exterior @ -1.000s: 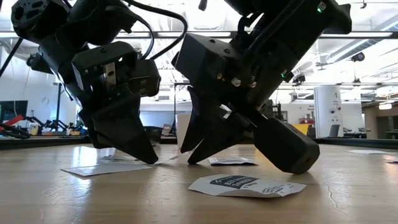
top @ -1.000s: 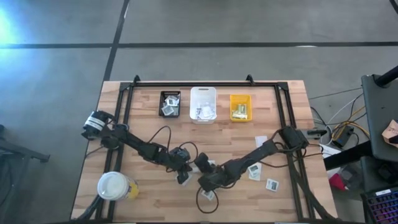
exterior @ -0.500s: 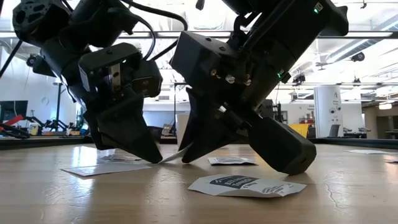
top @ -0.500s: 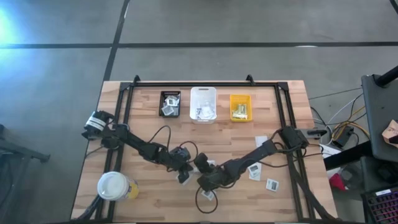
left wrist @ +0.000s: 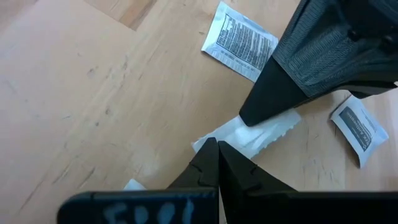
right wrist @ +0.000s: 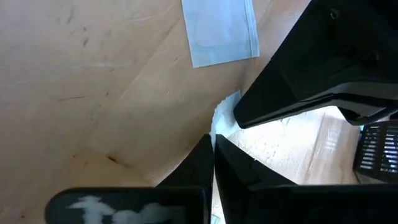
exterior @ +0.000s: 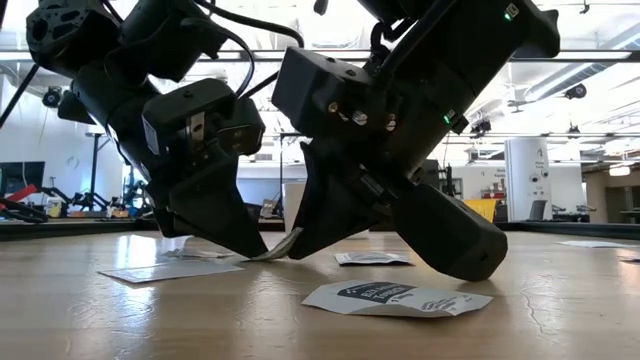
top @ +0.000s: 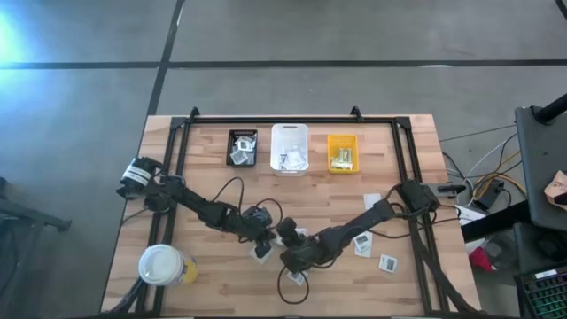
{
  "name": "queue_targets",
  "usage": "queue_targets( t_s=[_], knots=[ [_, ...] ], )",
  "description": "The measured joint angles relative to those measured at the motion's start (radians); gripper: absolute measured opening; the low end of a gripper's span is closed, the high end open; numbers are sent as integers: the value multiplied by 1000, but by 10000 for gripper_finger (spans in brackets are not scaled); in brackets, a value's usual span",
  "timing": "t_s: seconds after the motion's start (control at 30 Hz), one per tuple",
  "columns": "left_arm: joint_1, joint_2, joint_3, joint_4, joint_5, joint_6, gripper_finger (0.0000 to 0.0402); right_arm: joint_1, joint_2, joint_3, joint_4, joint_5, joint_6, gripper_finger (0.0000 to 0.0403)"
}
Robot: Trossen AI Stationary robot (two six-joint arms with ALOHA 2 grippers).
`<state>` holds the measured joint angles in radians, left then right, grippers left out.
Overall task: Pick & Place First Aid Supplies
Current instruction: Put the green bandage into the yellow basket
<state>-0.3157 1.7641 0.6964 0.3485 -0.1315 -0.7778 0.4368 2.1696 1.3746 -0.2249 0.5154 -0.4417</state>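
A white packet (left wrist: pixel 258 132), one of the first aid supplies, lies mid-table between both grippers. My left gripper (exterior: pixel 262 253) is shut with its tips on one end of it. My right gripper (exterior: pixel 296 240) faces it from the other side, shut on the opposite end. In the high view the two meet at the packet (top: pixel 263 252). More packets lie flat on the wood: a printed one (exterior: pixel 398 297) in front, a blue-striped one (right wrist: pixel 221 31), and another printed one (left wrist: pixel 241 41). My left gripper presses its shut fingertips (left wrist: pixel 210 152) on the packet's corner (left wrist: pixel 200 143), slanting down from the table's left. That end stays on the wood. My right gripper pinches the packet's other end (right wrist: pixel 219 124) between its fingertips, slanting down from the table's right. That end is raised off the table (exterior: pixel 284 245), so the packet slopes up toward it.
Black (top: pixel 242 147), white (top: pixel 289 148) and yellow (top: pixel 343 152) bins stand in a row at the far edge. A white-lidded cup (top: pixel 162 264) sits at the near left. Loose packets (top: pixel 362 244) (top: pixel 387 262) lie to the right.
My right gripper has shut on the packet's end. That end has come up off the table, while the end under my left gripper has stayed down.
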Motion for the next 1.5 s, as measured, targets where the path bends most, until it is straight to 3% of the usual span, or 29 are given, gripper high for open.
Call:
queue_targets(
  t_s=[0.23,0.53,0.67,1.03,1.3,1.5],
  knots=[
    [0,0,0,-2,-11,-1,18,9,0,1,2,-24,11,8],
    [0,-2,0,2,-26,3,105,13,0,1,5,-29,41,8],
    [1,-3,1,2,-17,-1,122,13,-1,1,8,-30,49,8],
    [1,-1,3,-54,-18,-113,68,13,-1,1,33,-27,34,14],
    [-1,0,3,-74,-16,-203,13,6,-1,1,48,-45,68,75],
    [-4,0,3,-88,-8,-254,4,6,-1,1,49,-43,66,108]
  ],
)
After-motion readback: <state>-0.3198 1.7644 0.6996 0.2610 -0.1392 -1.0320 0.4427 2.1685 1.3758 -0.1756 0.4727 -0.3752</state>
